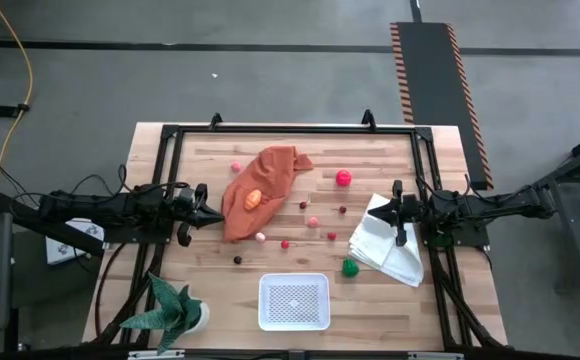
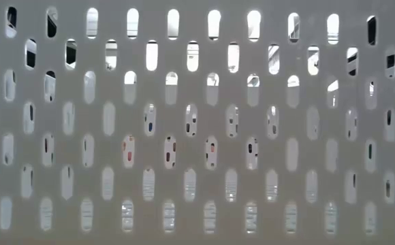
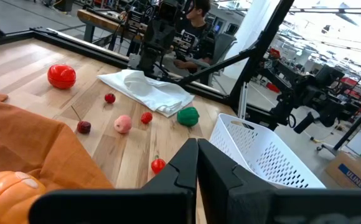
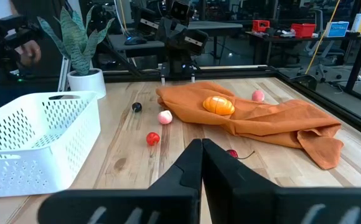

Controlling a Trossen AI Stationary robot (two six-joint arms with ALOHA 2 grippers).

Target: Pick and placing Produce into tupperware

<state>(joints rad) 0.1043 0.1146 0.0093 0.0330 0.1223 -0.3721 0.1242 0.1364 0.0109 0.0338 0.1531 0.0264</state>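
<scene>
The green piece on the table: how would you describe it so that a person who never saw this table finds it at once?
Start at the white cloth on the table's right side, under the right arm. The green piece lies just off that cloth's near-left edge, between it and the white basket. It is the only green item among the small fruits; the others are red, pink, orange or dark.

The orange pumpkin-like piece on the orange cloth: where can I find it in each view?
High view: the orange piece lies on the orange cloth, left of centre.
Low view: not visible; a perforated white wall fills the picture.
Left wrist view: at the lower left corner, on the cloth.
Right wrist view: near the centre, on the cloth.
Shared landmark: the white tupperware.
</scene>
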